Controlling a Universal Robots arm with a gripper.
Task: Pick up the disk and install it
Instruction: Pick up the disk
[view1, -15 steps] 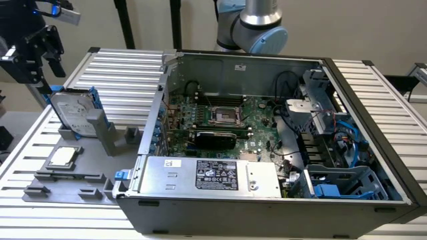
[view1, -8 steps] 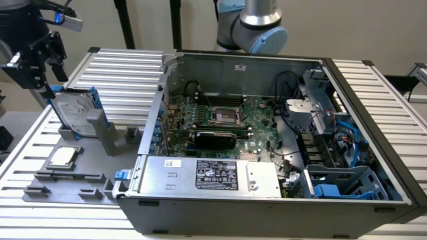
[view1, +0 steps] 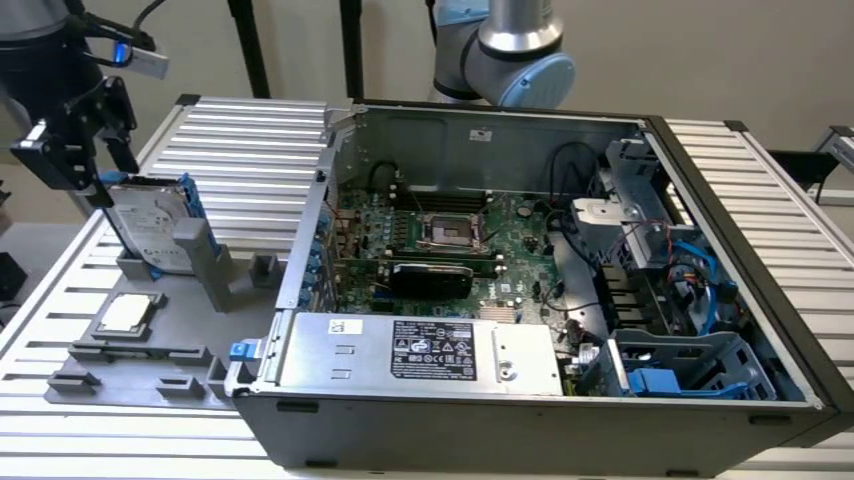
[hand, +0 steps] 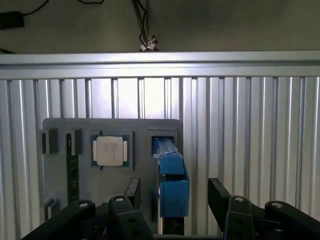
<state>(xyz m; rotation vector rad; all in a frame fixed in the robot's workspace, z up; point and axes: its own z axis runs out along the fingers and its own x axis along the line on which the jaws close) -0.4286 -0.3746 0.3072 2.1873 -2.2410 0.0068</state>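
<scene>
At the exterior view's left, the disk (view1: 147, 225) stands on edge in a slot of the grey fixture (view1: 200, 375), beside the open computer case (view1: 534, 425), with the gripper (view1: 91, 172) close over its top. That view shows the disk's flat silver face. The wrist view instead looks down on its blue carrier edge, which lies between the black fingers (hand: 132, 190). They are spread wide, a gap on either side, and a square chip (hand: 110, 150) sits nearby

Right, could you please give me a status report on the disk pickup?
Gripper open, poised over the disk, not gripping. Disk upright in grey holder. Nothing in the way.
</scene>
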